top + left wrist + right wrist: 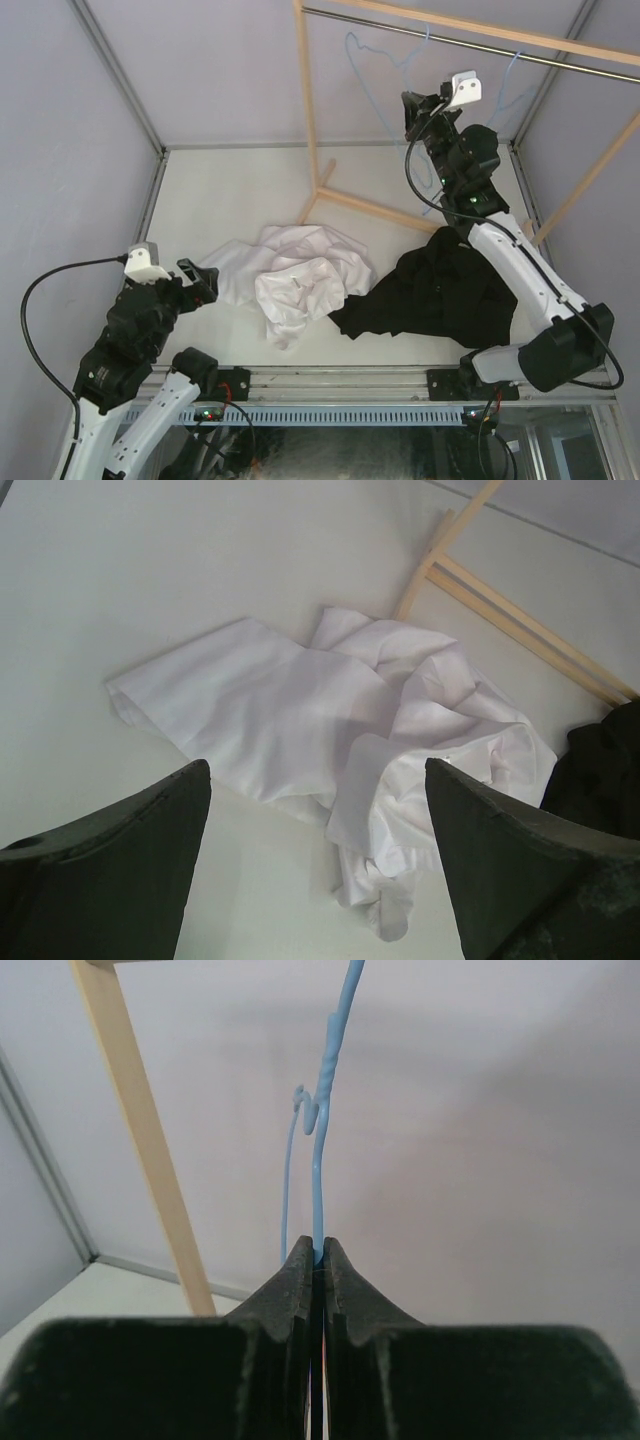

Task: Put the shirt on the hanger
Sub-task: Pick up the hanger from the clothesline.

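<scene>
The white shirt (pixel 290 275) lies crumpled in the middle of the table; it also shows in the left wrist view (pixel 340 730). A thin blue wire hanger (pixel 385 75) hangs from the rail at the back; it also shows in the right wrist view (pixel 320 1150). My right gripper (pixel 412 112) is raised at the hanger and is shut on its wire (pixel 318 1250). My left gripper (pixel 200 282) is open and empty, hovering just left of the shirt, with the shirt's near edge between its fingers (pixel 130 860) in the left wrist view.
A black garment (pixel 440 290) lies on the table right of the shirt, under the right arm. A wooden rack frame (pixel 312 110) with a metal rail (pixel 470 42) stands at the back; its base bars (pixel 520 630) lie on the table.
</scene>
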`<state>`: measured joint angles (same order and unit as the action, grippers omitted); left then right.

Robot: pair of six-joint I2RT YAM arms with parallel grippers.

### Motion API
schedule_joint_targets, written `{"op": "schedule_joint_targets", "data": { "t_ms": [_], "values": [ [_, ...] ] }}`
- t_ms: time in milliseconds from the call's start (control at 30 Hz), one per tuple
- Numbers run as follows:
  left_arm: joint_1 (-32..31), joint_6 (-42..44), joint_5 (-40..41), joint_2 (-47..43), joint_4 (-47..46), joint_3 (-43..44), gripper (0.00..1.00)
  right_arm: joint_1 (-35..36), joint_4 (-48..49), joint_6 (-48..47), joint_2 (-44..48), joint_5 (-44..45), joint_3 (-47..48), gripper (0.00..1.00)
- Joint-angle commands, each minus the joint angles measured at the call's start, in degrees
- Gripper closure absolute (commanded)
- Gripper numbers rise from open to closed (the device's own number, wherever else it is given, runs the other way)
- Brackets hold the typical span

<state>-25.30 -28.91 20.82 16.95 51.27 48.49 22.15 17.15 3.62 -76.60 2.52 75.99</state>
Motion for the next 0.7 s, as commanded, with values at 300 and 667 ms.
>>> {"op": "schedule_joint_targets", "data": {
  "t_ms": [300,667],
  "values": [
    [0.4,0.16,-0.08,0.8,-2.54,-1.03,0.09,1.35,39.73,-21.61,-13.15,3.22,0.38,1.0],
    [0.34,0.22,0.34,1.25,-2.42,-1.06,0.09,3.06,59.52,-35.17,-20.3,2.2,0.48,1.0]
  ]
}}
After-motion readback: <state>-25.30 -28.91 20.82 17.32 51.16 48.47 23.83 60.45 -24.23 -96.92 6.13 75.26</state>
